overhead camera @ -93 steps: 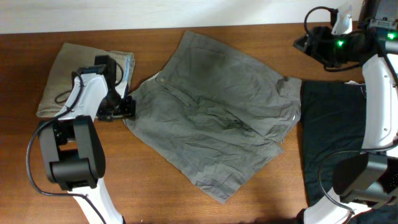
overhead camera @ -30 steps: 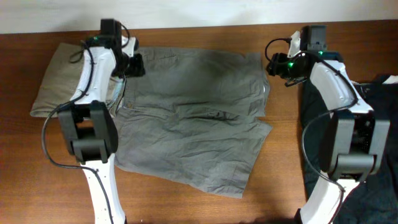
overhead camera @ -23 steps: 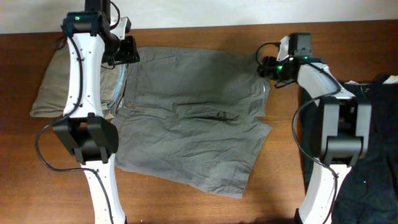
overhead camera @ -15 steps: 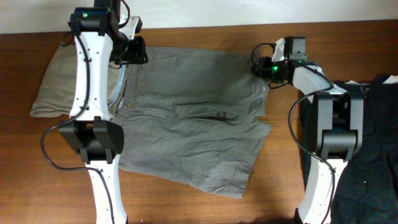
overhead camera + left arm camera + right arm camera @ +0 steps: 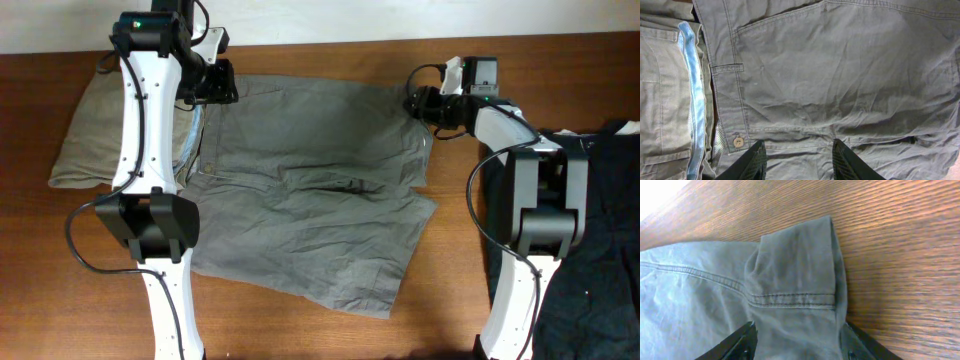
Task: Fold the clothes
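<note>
Grey shorts (image 5: pixel 310 190) lie flat on the surface (image 5: pixel 300 335), long axis running side to side. Left fingers (image 5: pixel 756 161) hover spread over the waistband end, right fingers (image 5: pixel 742 340) spread around the far hem corner, so each arm looks well placed for its own end

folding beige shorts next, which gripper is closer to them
Left. The left gripper sits beside the beige shorts, over the grey shorts' waistband; the right gripper is at their far edge.

no readable text, labels — none
</note>
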Robot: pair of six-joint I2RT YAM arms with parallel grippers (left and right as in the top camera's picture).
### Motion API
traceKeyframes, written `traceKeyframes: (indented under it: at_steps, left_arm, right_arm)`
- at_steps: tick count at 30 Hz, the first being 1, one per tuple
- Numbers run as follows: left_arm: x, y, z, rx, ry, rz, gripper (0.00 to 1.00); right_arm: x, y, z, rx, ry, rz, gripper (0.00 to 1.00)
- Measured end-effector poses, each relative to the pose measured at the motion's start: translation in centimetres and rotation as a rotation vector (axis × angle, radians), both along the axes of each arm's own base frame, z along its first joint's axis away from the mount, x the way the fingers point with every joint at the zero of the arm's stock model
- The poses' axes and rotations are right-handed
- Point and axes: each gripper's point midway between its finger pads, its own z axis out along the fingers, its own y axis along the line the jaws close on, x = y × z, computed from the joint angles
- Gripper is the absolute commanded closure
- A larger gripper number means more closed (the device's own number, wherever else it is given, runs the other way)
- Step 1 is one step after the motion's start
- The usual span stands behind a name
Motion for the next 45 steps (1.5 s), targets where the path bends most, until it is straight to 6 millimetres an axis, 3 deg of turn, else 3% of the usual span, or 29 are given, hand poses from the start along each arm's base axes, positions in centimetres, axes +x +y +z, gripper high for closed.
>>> traceKeyframes:
  at_steps: [10,12,13,15,17,20,23,29,31,34,37,42,43,44,45]
  left_arm:
    - [0.4,-0.3,0.1,-0.001,-0.020,-0.006,0.57]
    - [0.4,-0.3,0.1,-0.001,-0.020,-0.006,0.56]
    - [0.4,-0.3,0.1,-0.001,-0.020,-0.006,0.56]
    - [0.4,-0.3,0.1,-0.001,-0.020,-0.006,0.56]
    - [0.5,-0.3,0.1,-0.001,-0.022,-0.006,0.55]
    - [0.5,-0.3,0.2,-0.001,-0.025,-0.006,0.53]
    - [0.5,-0.3,0.2,-0.001,-0.024,-0.006,0.52]
    - [0.6,-0.3,0.2,-0.001,-0.030,-0.006,0.51]
    - [0.9,-0.3,0.3,-0.002,-0.039,-0.006,0.51]
    - [0.9,-0.5,0.3,-0.002,-0.041,-0.009,0.51]
    - [0.9,-1.0,0.3,-0.002,-0.044,-0.020,0.51]
    - [0.8,-1.9,0.3,-0.003,-0.045,-0.037,0.50]
    - [0.8,-1.9,0.3,-0.003,-0.045,-0.036,0.50]
    - [0.8,-1.9,0.3,-0.003,-0.045,-0.036,0.50]
    - [0.8,-1.9,0.3,-0.003,-0.045,-0.036,0.50]
  right_arm:
    - [-3.3,0.3,-1.3,0.030,0.170,0.026,0.42]
    - [-3.3,0.3,-1.3,0.027,0.168,0.032,0.54]
    - [-3.4,0.1,-1.3,0.025,0.173,0.031,0.54]
    - [-3.3,-0.3,-1.2,0.029,0.155,0.045,0.54]
    - [-2.0,-1.1,0.5,0.081,0.065,0.075,0.46]
    - [-0.7,-2.1,2.1,0.114,-0.014,0.079,0.48]
    - [-0.8,-2.2,1.9,0.108,-0.003,0.071,0.50]
    - [-5.2,-1.0,-0.8,0.121,0.258,0.044,0.51]
    - [-5.7,-0.8,-1.0,0.120,0.279,0.044,0.52]
    - [-5.3,-0.3,-0.8,0.116,0.259,0.055,0.59]
    - [-3.7,0.9,0.0,0.112,0.171,0.089,0.61]
    - [-1.7,1.2,1.2,0.114,0.062,0.106,0.82]
    - [-1.2,1.1,1.5,0.109,0.035,0.104,0.82]
    - [-0.9,1.0,1.7,0.106,0.019,0.104,0.56]
    - [-0.7,0.9,1.8,0.105,0.008,0.102,0.49]
